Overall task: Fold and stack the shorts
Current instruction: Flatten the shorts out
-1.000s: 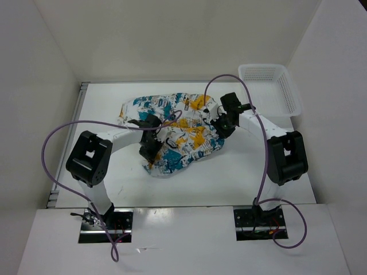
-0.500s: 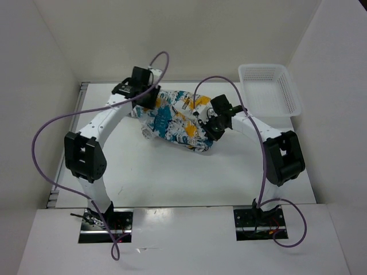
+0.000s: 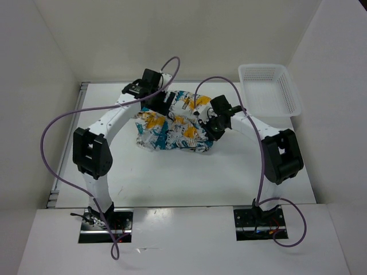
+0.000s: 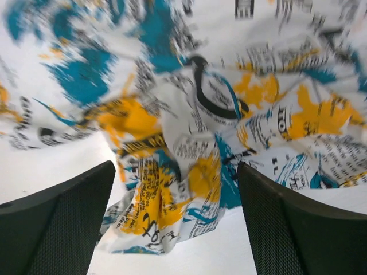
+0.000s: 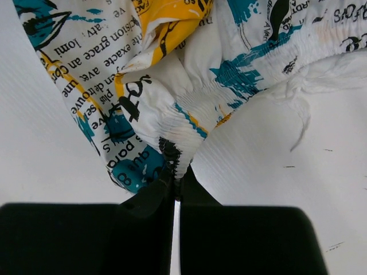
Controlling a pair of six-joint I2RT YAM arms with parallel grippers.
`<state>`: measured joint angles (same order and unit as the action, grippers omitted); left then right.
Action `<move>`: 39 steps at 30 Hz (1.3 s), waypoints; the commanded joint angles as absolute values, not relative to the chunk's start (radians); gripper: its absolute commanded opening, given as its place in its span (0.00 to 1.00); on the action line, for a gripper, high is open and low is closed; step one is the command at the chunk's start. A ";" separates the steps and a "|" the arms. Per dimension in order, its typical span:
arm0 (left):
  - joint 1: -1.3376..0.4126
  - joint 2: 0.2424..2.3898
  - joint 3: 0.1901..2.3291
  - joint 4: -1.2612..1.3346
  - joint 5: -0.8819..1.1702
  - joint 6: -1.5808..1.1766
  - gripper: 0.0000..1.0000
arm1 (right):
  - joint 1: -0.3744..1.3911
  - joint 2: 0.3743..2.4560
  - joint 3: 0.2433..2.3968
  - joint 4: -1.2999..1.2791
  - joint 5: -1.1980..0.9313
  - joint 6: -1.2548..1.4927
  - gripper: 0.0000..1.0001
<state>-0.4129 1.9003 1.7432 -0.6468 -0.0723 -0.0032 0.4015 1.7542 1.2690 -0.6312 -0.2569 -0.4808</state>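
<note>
The shorts (image 3: 172, 130) lie in a crumpled heap at the middle of the table, white with teal, yellow and black print. My left gripper (image 3: 162, 102) hovers over the heap's far left part, open. In the left wrist view its black fingers (image 4: 63, 223) stand wide apart and a loose fold of the shorts (image 4: 172, 189) lies between them, ungripped. My right gripper (image 3: 210, 127) is at the heap's right side. In the right wrist view the right gripper (image 5: 175, 182) is shut on the gathered waistband edge of the shorts (image 5: 172, 114).
A white plastic lattice basket (image 3: 269, 89) stands at the far right corner of the table. White walls close the table on the left, back and right. Purple cables arc above both arms.
My left gripper swept from the near side to the far side with cloth in it, then opened and let go. The shorts bunched into a tighter heap. The right gripper stays shut.
</note>
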 commanded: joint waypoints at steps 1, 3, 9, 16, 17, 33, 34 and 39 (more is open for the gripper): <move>-0.382 1.810 1.891 -0.710 -0.034 0.000 0.94 | 0.402 1.775 1.269 -0.586 -0.224 -0.492 0.00; -0.350 1.810 1.930 -0.729 -0.034 0.000 1.00 | 0.402 1.775 1.269 -0.586 -0.215 -0.502 0.00; -0.079 1.801 1.709 -0.707 0.116 0.000 0.76 | 0.402 1.775 1.269 -0.586 -0.215 -0.511 0.00; 0.041 1.801 1.497 -0.672 0.358 0.000 0.78 | 0.402 1.775 1.249 -0.595 -0.206 -0.520 0.00; 0.041 1.801 1.497 -0.672 0.389 0.000 0.80 | 0.402 1.784 1.249 -0.595 -0.206 -0.529 0.00; -0.213 1.849 1.447 -0.650 0.444 0.000 0.90 | 0.402 1.775 1.229 -0.595 -0.195 -0.538 0.00; -0.245 1.839 1.447 -0.650 0.393 0.000 0.91 | 0.402 1.775 1.229 -0.595 -0.195 -0.538 0.00; -0.385 1.830 1.433 -0.617 0.258 0.000 0.91 | 0.402 1.775 1.229 -0.586 -0.195 -0.538 0.00</move>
